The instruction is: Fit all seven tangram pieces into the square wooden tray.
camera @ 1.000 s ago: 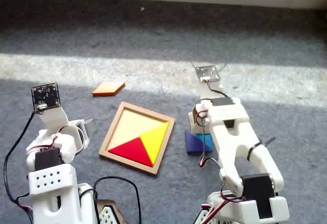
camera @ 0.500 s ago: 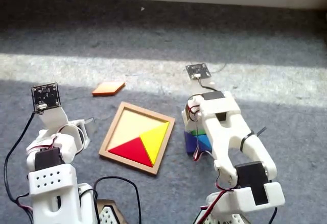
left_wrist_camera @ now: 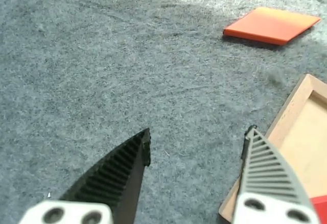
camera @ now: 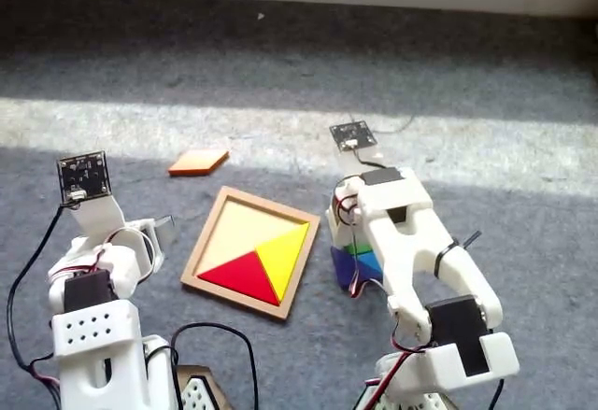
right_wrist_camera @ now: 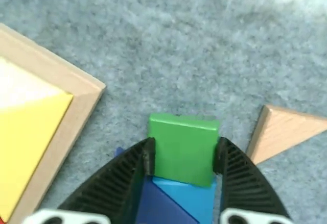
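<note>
**Step in hand:** pickup of the green square wooden piece (right_wrist_camera: 183, 150), judged to be the third placement into the square wooden tray (camera: 204, 237). Already seated in the tray: large red triangle (camera: 241, 277) and large yellow triangle (camera: 286, 249), meeting at the centre. Remaining half of the floor apparently bare.

**Location:** find the green square wooden piece just beside the tray's right-hand edge in the high view. Note its support, a light blue piece (right_wrist_camera: 190, 192) and a dark blue piece (right_wrist_camera: 162, 206) underneath, with a plain wooden triangle (right_wrist_camera: 286, 128) nearby on the grey felt worktop (camera: 486, 74).

**Right gripper (right_wrist_camera: 184, 143):** astride the square, fingers narrowed to its width, pads against two opposite sides, seemingly gripping.

**Orientation:** no long axis on a square. Sides parallel to the fingers but skewed against the tray rim. Orange parallelogram piece (camera: 198, 162), lying apart beyond the tray's far corner: long axis across the high view, slightly raised toward the right.

**Next move, as judged:**
1. Lift straight up to clear the blue pieces without dragging them.
2. Carry over the bare half of the tray.
3. Rotate the wrist to bring the square's sides into line with the seated triangles' edges.
4. Lower flat.

**Left gripper (left_wrist_camera: 199, 131):** fingers spread wide, holding nothing, poised above the worktop just beside the tray's left rim.
</note>
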You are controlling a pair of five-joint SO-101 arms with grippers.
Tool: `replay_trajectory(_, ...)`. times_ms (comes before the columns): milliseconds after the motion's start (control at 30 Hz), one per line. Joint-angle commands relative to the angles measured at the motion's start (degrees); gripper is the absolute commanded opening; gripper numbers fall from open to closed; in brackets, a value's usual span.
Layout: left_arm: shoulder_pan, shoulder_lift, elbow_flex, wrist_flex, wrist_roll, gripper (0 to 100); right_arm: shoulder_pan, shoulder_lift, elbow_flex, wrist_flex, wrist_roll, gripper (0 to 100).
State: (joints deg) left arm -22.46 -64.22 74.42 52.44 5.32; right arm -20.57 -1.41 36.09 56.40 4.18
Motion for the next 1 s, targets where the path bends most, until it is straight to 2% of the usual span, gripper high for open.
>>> replay_trajectory(0,0.7,-0.9,-0.1,-1.0,-0.4,29,-1.2,0.2,-1.5,2.5,0.3,29.3)
replay_trajectory(267,0.7,-0.9,-0.1,-0.8,-0.4,29,-1.2,0.2,-1.5,1.9,0.0,30.0)
replay_trajectory(500,0.7,-0.9,-0.1,-0.7,-0.4,29,-1.1,0.7,-0.8,-1.1,0.4,15.0)
replay_trajectory(700,0.7,-0.9,-0.1,-0.7,-0.4,29,-0.3,6.4,-1.5,-0.5,1.8,12.7)
replay_trajectory(800,0.7,-0.9,-0.1,-0.7,-0.4,29,0.3,3.5,-1.5,2.0,4.0,9.5)
replay_trajectory(967,0.7,-0.9,-0.1,-0.7,-0.4,29,-0.2,-9.4,-1.4,6.1,4.0,9.1)
